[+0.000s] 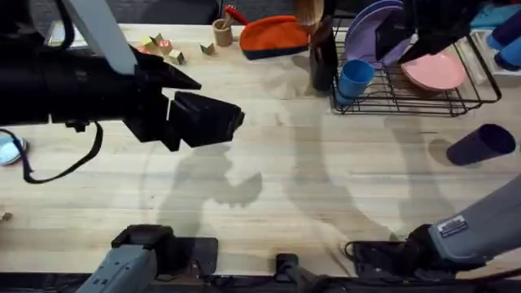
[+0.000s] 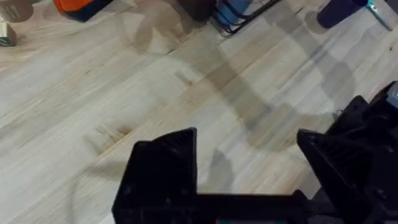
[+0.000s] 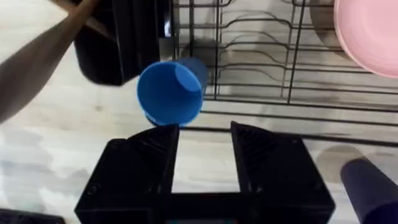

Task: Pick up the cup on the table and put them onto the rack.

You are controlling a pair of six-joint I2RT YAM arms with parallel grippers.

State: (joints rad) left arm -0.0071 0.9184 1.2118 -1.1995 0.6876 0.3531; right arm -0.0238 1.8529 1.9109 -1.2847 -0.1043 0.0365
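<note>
Blue cup (image 3: 171,92) sits in rack (image 3: 261,93); right gripper (image 3: 205,155), released, should next approach purple cup (image 1: 482,145) squarely.

Dark floor (image 1: 163,10) beyond far edge; soft shadows.

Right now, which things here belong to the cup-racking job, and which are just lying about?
Job:
blue cup, sitting in the rack's corner
purple cup, standing on the table
black wire rack

Lying about:
pink plate and purple plate in the rack
orange pouch
wooden blocks
small tan cup
</note>
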